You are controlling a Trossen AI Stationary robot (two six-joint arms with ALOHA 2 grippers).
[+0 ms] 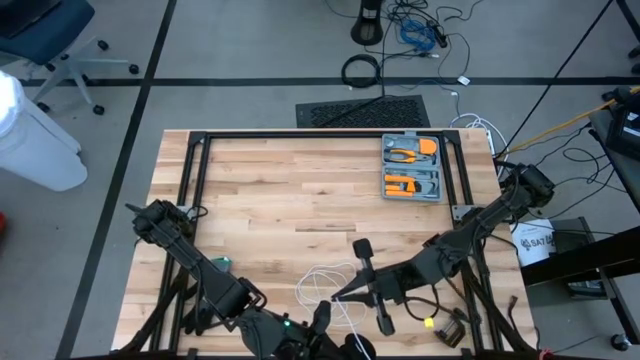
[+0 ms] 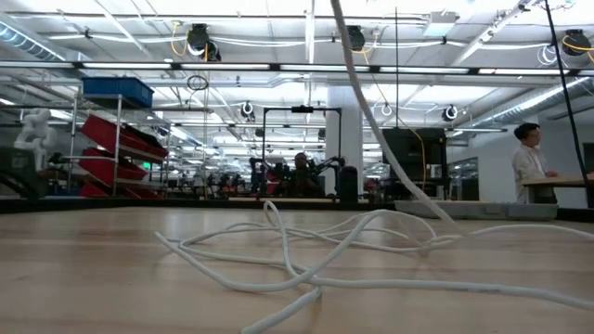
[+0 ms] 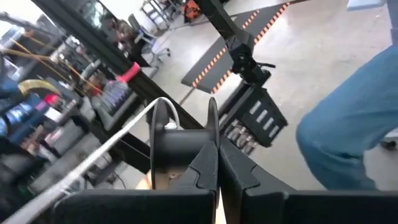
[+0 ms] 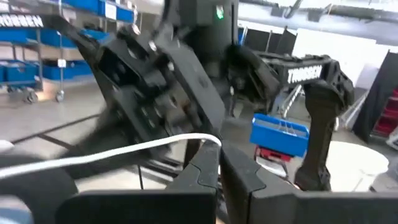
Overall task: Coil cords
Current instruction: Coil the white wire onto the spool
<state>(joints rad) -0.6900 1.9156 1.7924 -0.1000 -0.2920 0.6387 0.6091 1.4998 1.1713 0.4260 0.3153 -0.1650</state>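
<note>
While the white cord (image 1: 322, 283) lies in loose loops near the table's (image 1: 300, 190) front edge, the right gripper (image 4: 217, 163) pinches it tight and the left gripper (image 3: 214, 167) is clenched on it too, likely to wind it up.

White capitals reading "TROSSEN" run along the dark robot arm (image 4: 311, 74) seen in the right wrist view, above a blue bin (image 4: 278, 137). The same word, partly cut off, marks another dark arm part. Beside the table (image 1: 300, 190), a white sheet or bag carries lettering beginning "SAT".
</note>
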